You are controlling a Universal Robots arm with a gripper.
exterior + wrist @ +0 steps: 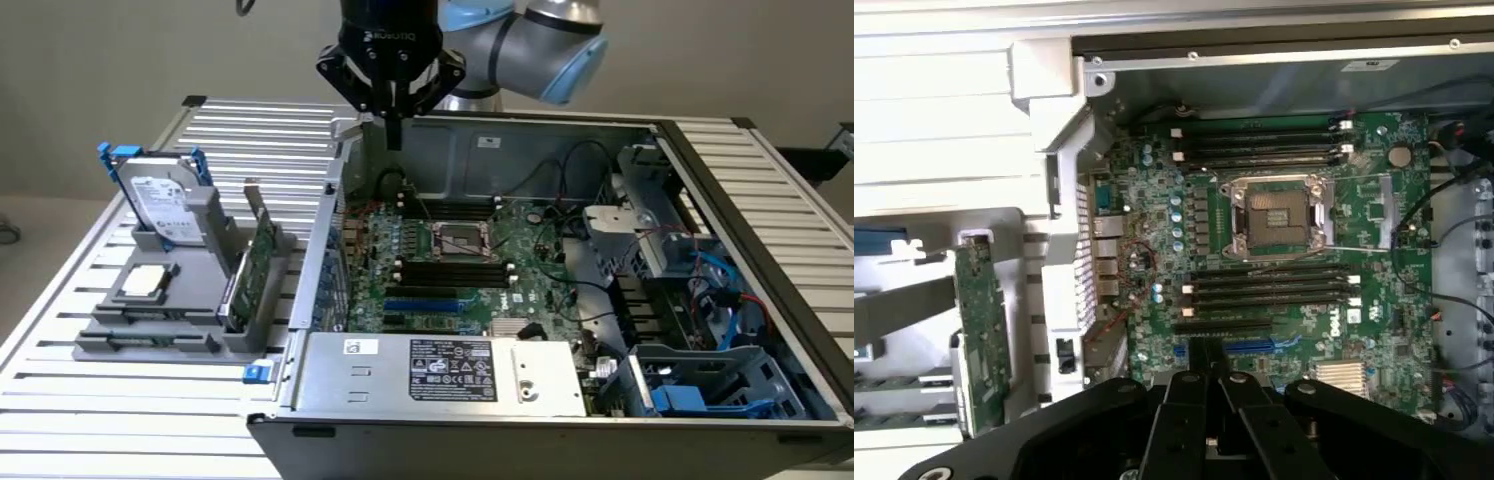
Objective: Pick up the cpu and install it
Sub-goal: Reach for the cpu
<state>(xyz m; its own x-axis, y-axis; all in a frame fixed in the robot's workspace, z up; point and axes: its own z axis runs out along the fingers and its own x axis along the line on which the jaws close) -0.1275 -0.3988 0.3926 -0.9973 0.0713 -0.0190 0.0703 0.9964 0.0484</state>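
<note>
Tool hangs over the back edge of the open case, fingers pressed together, gripping nothing. Cpu lies flat, silvery face up, on the grey holder on the desk, at the exterior view's left, well apart from the tool. It is square, so no long axis shows. Socket stands open on the board.

A plain, pale grey-beige wall stands behind the scene, bare and evenly lit. The table is built of ribbed aluminium slats, silvery under soft, diffuse light; in the wrist view the slats glare almost white. Beyond the table's edge on the exterior view's left lies a pale, smooth floor.
</note>
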